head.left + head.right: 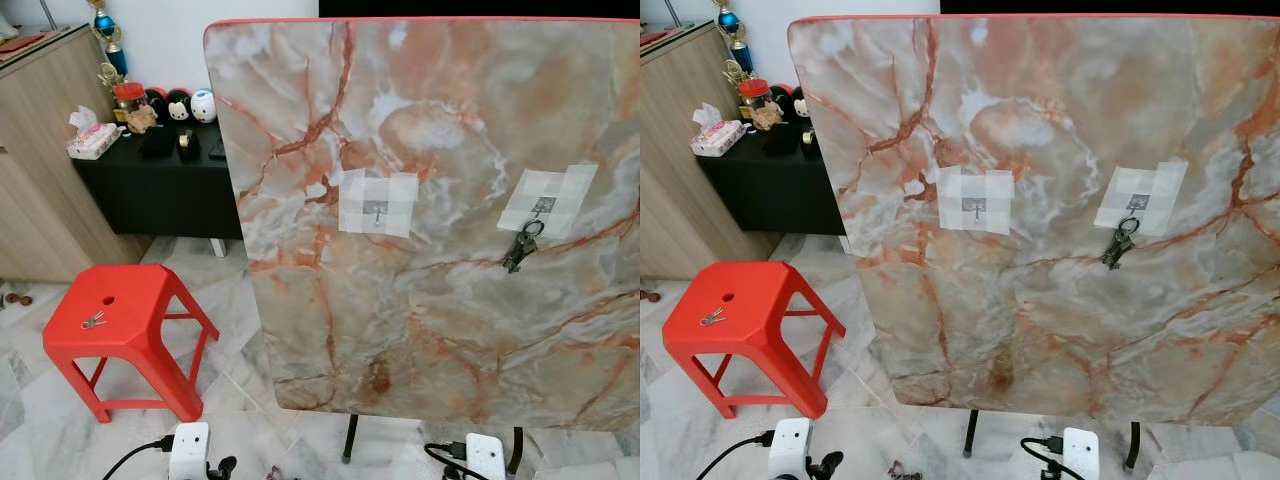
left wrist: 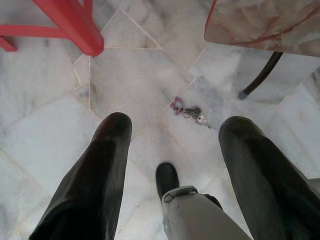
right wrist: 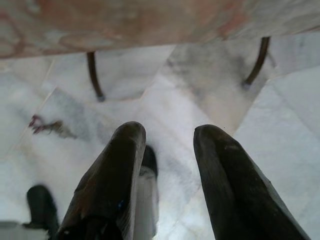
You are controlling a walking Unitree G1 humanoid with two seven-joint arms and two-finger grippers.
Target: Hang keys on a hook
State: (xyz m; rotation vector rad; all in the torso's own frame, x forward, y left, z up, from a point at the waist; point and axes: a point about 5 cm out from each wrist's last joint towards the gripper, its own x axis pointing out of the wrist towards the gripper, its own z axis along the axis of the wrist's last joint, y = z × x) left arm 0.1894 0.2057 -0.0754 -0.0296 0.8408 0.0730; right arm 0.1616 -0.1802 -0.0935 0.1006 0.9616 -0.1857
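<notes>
Left eye view: a marble-patterned tabletop [image 1: 430, 300] stands tipped on edge, its face toward the camera, on dark metal legs [image 1: 349, 440]. Two taped white patches carry small hooks — the left hook [image 1: 376, 212] is bare, the right hook [image 1: 543, 207] holds a dark bunch of keys [image 1: 520, 247] hanging below it against the marble. A red plastic stool [image 1: 115, 320] stands to the left of the board on the marble tile floor [image 1: 30, 420]; a small silver key [image 1: 93, 320] lies on its seat near the round hole. Behind, a black low table [image 1: 160, 170] bears a tissue pack [image 1: 92, 140] and small figurines. Left wrist view: the left gripper [image 2: 172, 145] hangs low over the floor, fingers spread wide apart, nothing between them; another key bunch with a purple tag [image 2: 187, 110] lies on the tiles beyond the fingertips, near the stool leg and a table leg. Right wrist view: the right gripper [image 3: 167, 137] also points at the floor, fingers parted — empty — with the tabletop's lower edge beyond.
</notes>
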